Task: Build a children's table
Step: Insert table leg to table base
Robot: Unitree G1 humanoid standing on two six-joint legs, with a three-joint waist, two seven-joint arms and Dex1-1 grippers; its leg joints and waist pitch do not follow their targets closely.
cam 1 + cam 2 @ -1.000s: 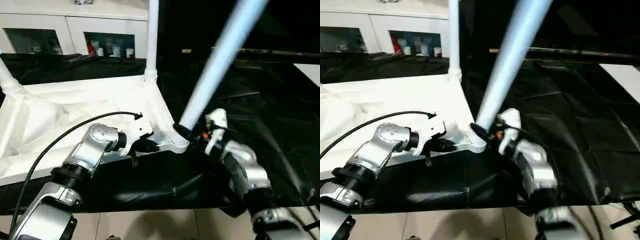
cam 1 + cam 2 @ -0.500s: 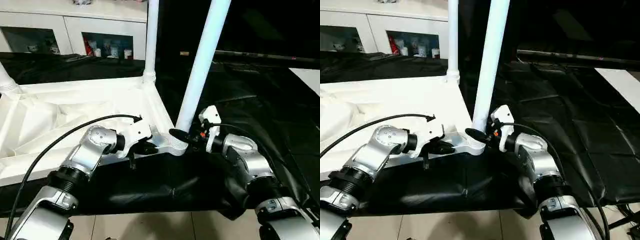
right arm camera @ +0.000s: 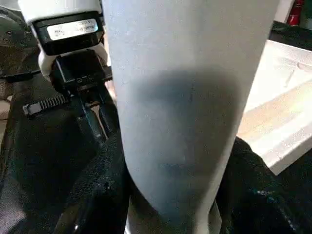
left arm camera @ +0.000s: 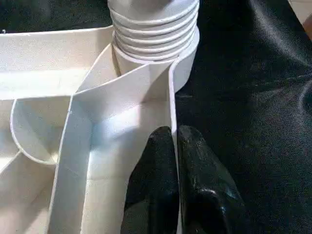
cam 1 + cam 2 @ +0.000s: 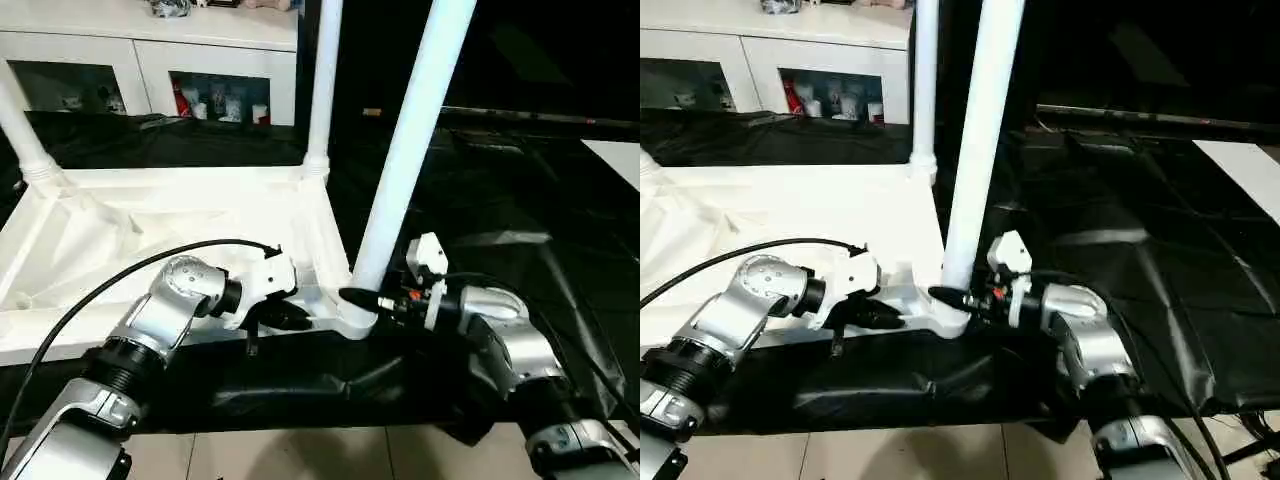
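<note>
Background: a white cabinet (image 5: pixel 150 60) with glass-fronted shelves runs along the upper left of the head views, and a black sheet (image 5: pixel 520 220) covers the work surface from centre to right edge. On this sheet, at left centre, lies the children's table top (image 5: pixel 150 225), upside down, ribbed underside up.

Legs: I see three white tubular legs standing in corner sockets. One rises at the far left edge (image 5: pixel 22 130), one at upper centre (image 5: pixel 322 90), and the nearest leg (image 5: pixel 410 150) rises from the near right corner socket (image 5: pixel 350 318), leaning slightly to the right toward the top edge.

Left gripper (image 5: pixel 290 318): at lower centre-left, its two black fingers (image 4: pixel 163 185) are pressed together on the thin outer wall of the top, one finger inside the rib channel and one outside, just beside the ribbed collar of the corner socket (image 4: pixel 153 34).

Right gripper (image 5: pixel 362 298): at lower centre, reaching in from the right at the base of the nearest leg. In the right wrist view the leg (image 3: pixel 190 107) stands between its fingers, which I read as clasping the tube just above the socket.
</note>
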